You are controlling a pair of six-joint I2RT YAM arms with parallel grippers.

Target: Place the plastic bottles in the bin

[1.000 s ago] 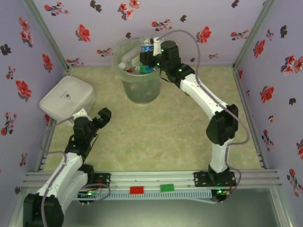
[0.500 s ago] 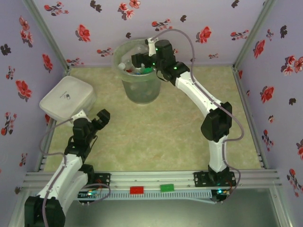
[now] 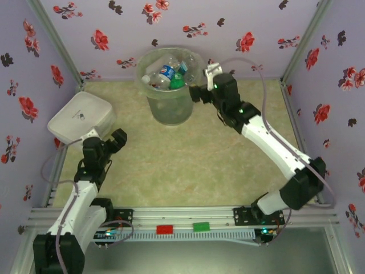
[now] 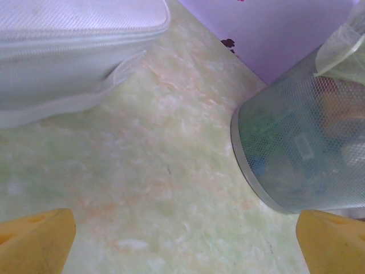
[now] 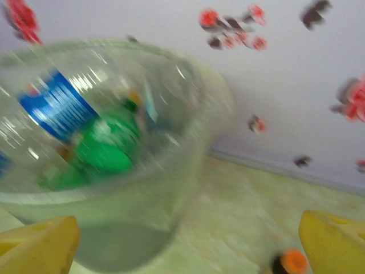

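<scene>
Though near the bin (image 3: 169, 107), white container (image 3: 80, 119) apart.

The desk (image 3: 188, 154) lies open across its middle and right; the bin (image 3: 168, 105) stands far centre and a white container (image 3: 80, 117) sits left.

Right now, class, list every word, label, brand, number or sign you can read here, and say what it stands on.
No text is legible.
Blue label on a bottle in the bin: too blurred to read.
Small dark mark on the white container: too small to read.
On the red tag and green tag at the near edge: no lettering can be made out.
</scene>
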